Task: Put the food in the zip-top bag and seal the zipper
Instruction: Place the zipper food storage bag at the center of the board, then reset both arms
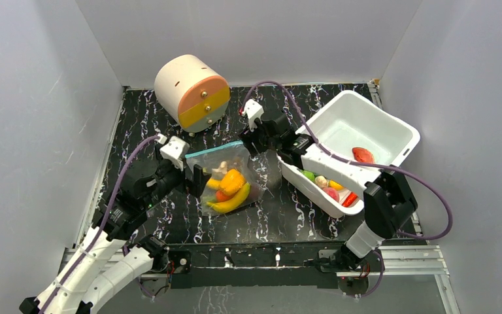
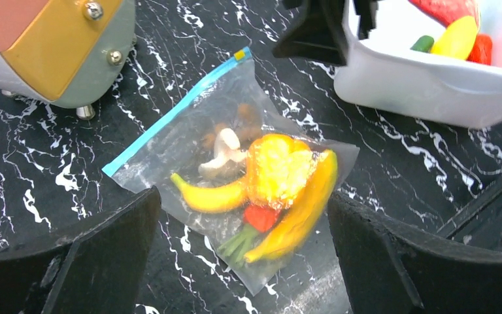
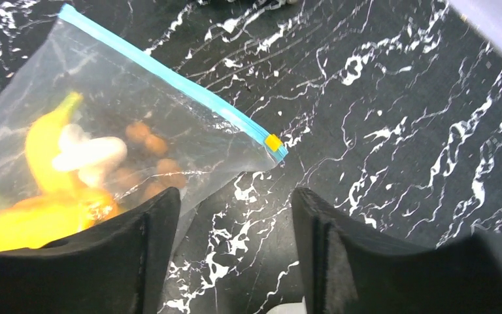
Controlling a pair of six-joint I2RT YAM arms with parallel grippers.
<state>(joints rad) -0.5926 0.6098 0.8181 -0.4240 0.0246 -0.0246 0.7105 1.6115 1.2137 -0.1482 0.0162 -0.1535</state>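
Observation:
The zip-top bag [image 1: 225, 176] lies flat on the black marbled table, and its teal zipper [image 1: 214, 150] runs along the far edge. Food inside it includes two bananas [image 2: 301, 209], an orange-yellow pepper [image 2: 278, 170], a red vegetable with green stalks, and white and brown pieces. My left gripper [image 1: 195, 180] is open at the bag's left side, its jaws in the air well above the bag. My right gripper [image 1: 256, 140] is open just off the zipper's right end [image 3: 235, 196], holding nothing. The zipper [image 3: 170, 78] looks straight, with a yellow tab [image 3: 273, 142] at its end.
A white tub [image 1: 405, 131] at the right holds more food [image 1: 330, 188], including a red piece [image 1: 363, 155]; the right arm reaches across its near wall. A round cream drum [image 1: 189, 91] with an orange, yellow and grey face stands at the back left. White walls surround the table.

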